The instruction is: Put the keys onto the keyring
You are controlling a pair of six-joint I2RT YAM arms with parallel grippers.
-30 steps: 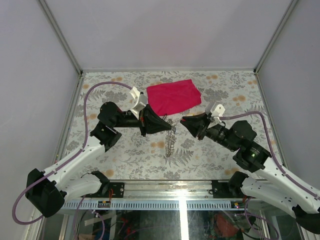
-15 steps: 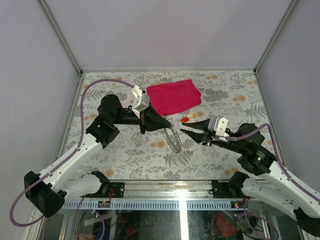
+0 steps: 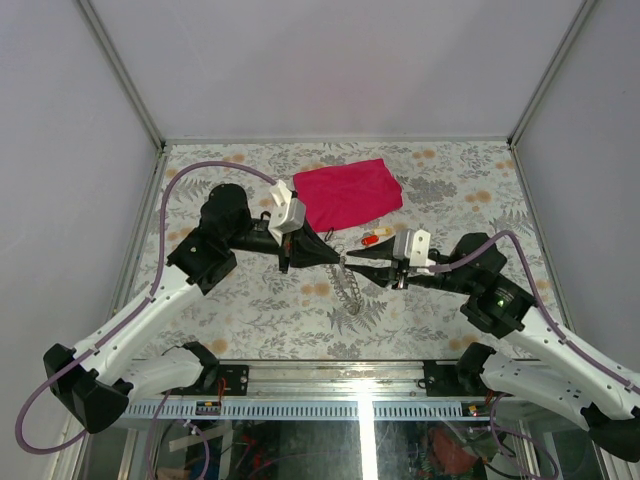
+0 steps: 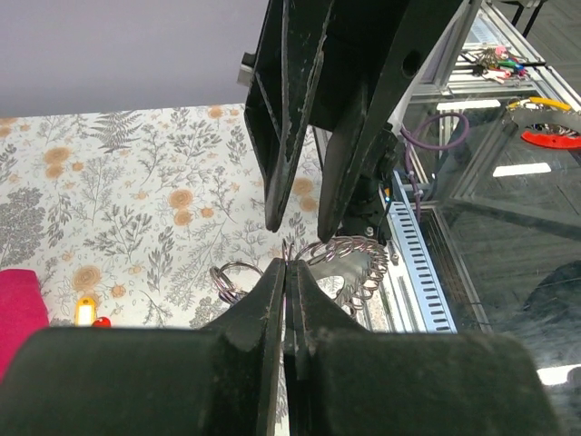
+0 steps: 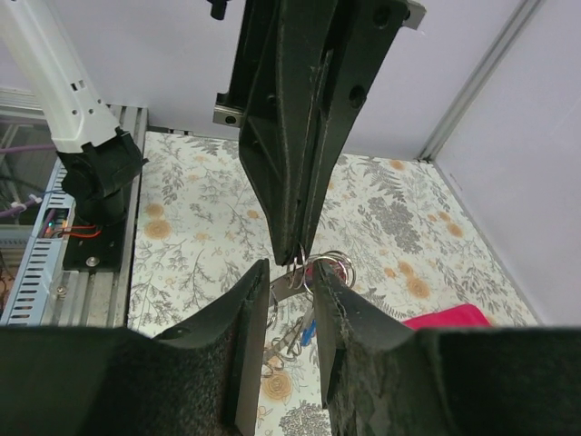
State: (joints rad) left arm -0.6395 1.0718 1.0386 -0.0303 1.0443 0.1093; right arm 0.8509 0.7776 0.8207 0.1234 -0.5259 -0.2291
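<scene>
My left gripper (image 3: 336,258) is shut on the edge of the silver keyring (image 3: 343,263) and holds it above the table. A string of linked silver rings (image 3: 351,292) hangs down from it. My right gripper (image 3: 352,263) is open, tip to tip with the left one. In the right wrist view its fingers (image 5: 257,282) stand either side of the left fingertip and the keyring (image 5: 299,262), and keys with a blue part (image 5: 307,331) hang below. In the left wrist view my left gripper (image 4: 289,271) pinches the thin ring (image 4: 291,251), with the coiled rings (image 4: 361,257) behind it.
A magenta cloth (image 3: 347,192) lies at the back middle of the floral table. A small red and yellow tag (image 3: 372,238) lies just in front of it, behind the grippers. The table's near metal rail (image 3: 330,375) runs below.
My right arm has swung left and its open fingers have come up to the left fingertip. My left gripper has stayed in place with the rings hanging from it.
</scene>
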